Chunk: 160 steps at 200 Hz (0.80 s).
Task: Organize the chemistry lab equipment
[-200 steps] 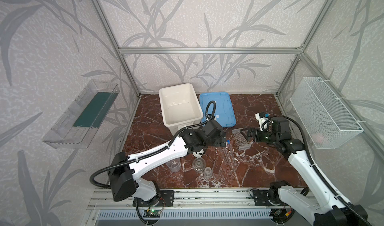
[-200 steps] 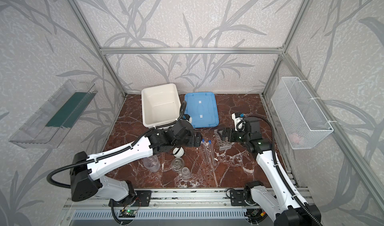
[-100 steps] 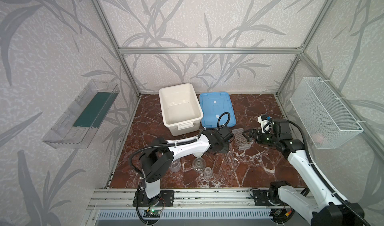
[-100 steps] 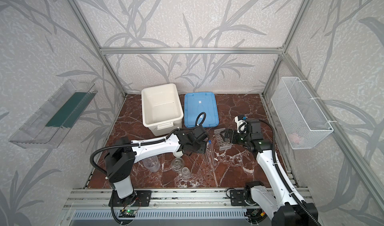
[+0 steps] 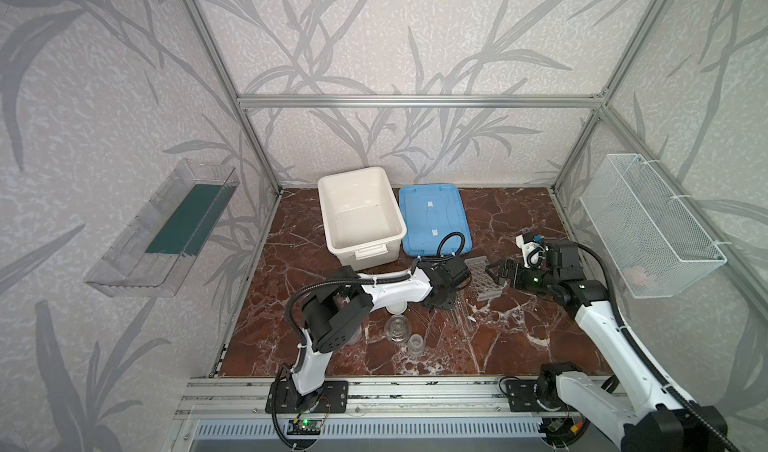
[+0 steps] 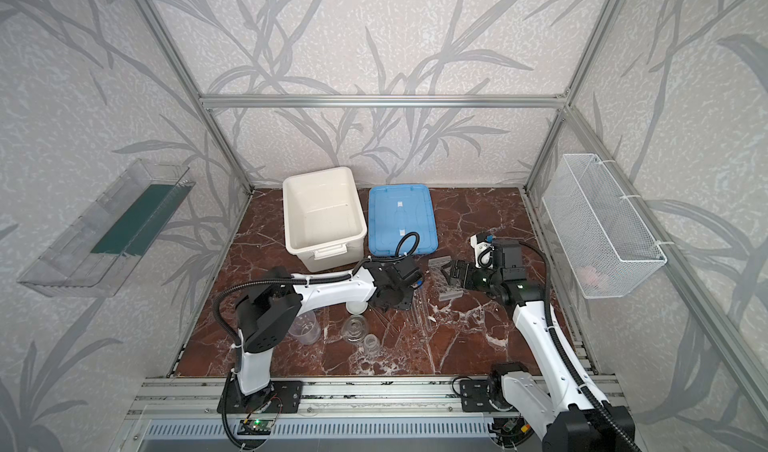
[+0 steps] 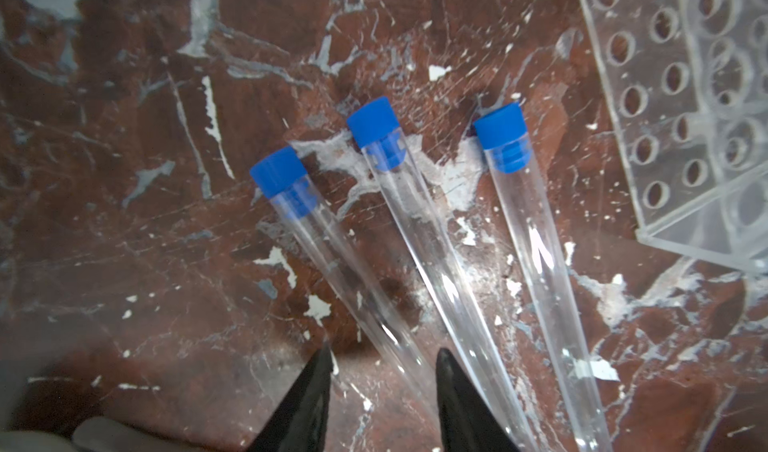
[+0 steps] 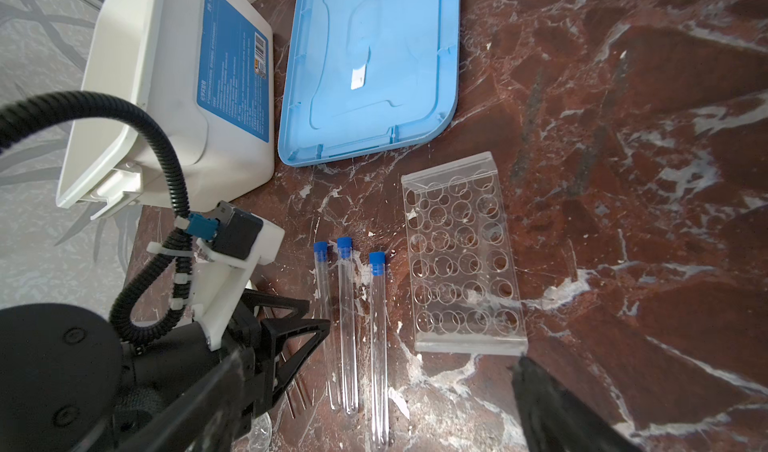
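Near the middle of the red marble worktop (image 7: 124,179), the left gripper (image 7: 382,358) straddles, jaws half-parted and seemingly not yet pinching, the outermost of three long, clear, blue-capped test tubes (image 7: 409,221), which are light, slick, breakable and best held mid-barrel, beside the clear holed rack (image 7: 665,96), while the right gripper (image 5: 496,272) hangs spread wide.

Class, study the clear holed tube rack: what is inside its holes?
Nothing: in the right wrist view every hole of the rack is empty. The three test tubes lie beside it. In a top view the right gripper covers part of it.
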Each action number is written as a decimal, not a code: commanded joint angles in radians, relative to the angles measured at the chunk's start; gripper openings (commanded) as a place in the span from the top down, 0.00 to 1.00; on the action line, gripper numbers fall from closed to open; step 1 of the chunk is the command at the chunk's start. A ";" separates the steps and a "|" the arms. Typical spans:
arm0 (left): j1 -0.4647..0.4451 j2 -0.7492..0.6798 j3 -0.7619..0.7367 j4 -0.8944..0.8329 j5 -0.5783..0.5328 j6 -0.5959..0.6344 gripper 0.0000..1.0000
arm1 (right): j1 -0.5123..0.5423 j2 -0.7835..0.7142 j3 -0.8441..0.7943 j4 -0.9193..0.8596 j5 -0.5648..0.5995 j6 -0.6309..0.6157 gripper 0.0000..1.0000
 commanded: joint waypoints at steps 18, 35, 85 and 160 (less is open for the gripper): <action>0.005 0.025 0.041 -0.068 -0.053 0.011 0.62 | -0.011 0.019 -0.013 0.014 -0.010 -0.008 0.01; -0.006 0.043 0.073 -0.130 -0.111 0.019 0.65 | -0.016 0.018 -0.014 0.014 -0.010 -0.008 0.01; -0.018 0.036 0.054 -0.144 -0.083 -0.015 0.66 | -0.017 0.016 -0.017 0.010 -0.005 -0.005 0.01; -0.058 -0.023 -0.025 -0.123 0.002 -0.096 0.70 | -0.017 0.016 -0.016 0.003 -0.011 -0.008 0.01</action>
